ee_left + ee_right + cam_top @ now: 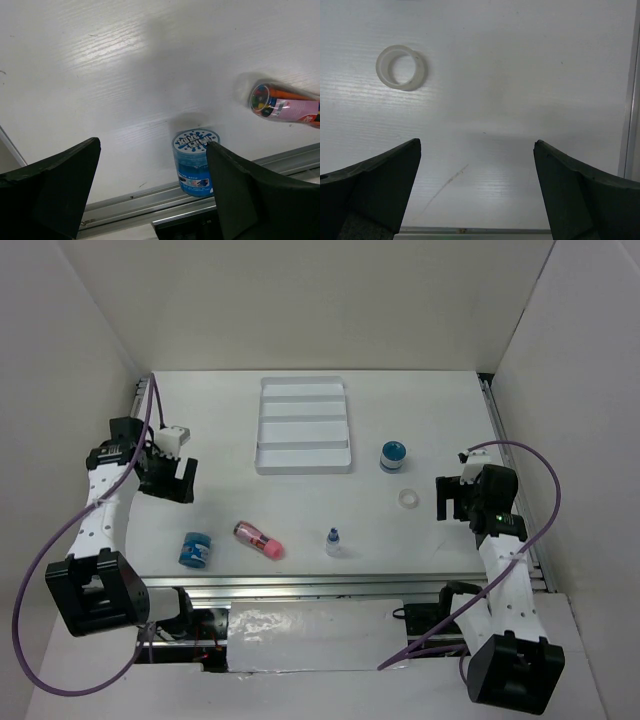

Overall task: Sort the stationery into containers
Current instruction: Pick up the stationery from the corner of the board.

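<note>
The white ring (408, 499) is found just left of the right gripper (445, 498); that and the left gripper (182, 480) are spread wide, nothing held.

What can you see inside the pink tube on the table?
Through the clear end of the pink tube, coloured sticks show, one of them orange. The pink label covers the rest, so their number cannot be told.

This looks like a robot test cell in a lab. A white table (420, 430) is boxed in by plain white panels (300, 300). A metal rail (300, 585) runs along its near edge, where a left arm (100, 510) and a right arm (505, 570) are mounted, trailing looped purple cables (515, 444).
</note>
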Controlling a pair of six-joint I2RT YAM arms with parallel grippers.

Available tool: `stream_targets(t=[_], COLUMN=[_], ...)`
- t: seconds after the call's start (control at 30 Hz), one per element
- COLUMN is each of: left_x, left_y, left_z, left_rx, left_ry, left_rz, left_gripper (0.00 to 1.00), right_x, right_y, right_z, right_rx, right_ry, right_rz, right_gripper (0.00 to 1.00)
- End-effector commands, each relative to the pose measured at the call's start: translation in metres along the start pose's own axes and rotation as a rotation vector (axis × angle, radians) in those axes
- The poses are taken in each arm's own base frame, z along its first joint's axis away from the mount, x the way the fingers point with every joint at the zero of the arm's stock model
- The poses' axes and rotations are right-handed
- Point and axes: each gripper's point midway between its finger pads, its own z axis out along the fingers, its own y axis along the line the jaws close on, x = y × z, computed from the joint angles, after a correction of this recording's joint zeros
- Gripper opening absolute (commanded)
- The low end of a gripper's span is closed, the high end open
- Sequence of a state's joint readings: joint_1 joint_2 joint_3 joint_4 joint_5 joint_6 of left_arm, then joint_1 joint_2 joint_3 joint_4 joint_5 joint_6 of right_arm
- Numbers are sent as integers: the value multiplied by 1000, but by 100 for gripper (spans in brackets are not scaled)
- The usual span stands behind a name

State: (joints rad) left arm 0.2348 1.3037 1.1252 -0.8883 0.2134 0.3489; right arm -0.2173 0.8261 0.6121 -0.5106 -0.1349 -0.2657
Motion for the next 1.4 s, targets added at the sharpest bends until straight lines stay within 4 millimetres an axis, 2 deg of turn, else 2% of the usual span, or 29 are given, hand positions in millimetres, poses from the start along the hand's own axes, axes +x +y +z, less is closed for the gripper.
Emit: stream_targets(t=[0.0, 0.1, 0.17, 0.27, 0.4, 0.47, 0.7, 1.0, 1.37], left_x=[-1, 11, 26, 49, 81, 89, 122, 127, 123], left_y=[-8, -18, -27, -32, -27, -23, -34, -36, -44], left_z=[-4, -6, -9, -12, -11, -10, 3, 16, 31], left_rx=[58, 161, 264, 327, 313, 292, 309, 349, 367], left_ry=[-30, 5, 39, 103, 175, 188, 251, 280, 306], left_rz=[6, 77, 118, 117, 178, 187, 163, 165, 211], left_gripper=[99, 99, 99, 99, 99, 99, 99, 99, 99], right_x=[-2, -2, 0, -1, 0, 0, 5, 5, 8], right_y=[-3, -2, -2, -2, -4, -4, -2, -4, -6], right_z=[2, 2, 3, 3, 2, 3, 6, 5, 6], right_rx=[10, 5, 1, 3, 2, 0, -12, -10, -6], right_ry=[-10, -7, 0, -4, -1, -2, 28, 24, 32], right_rz=[14, 14, 13, 15, 19, 22, 27, 29, 33], right_gripper=[100, 100, 100, 100, 100, 100, 100, 100, 100])
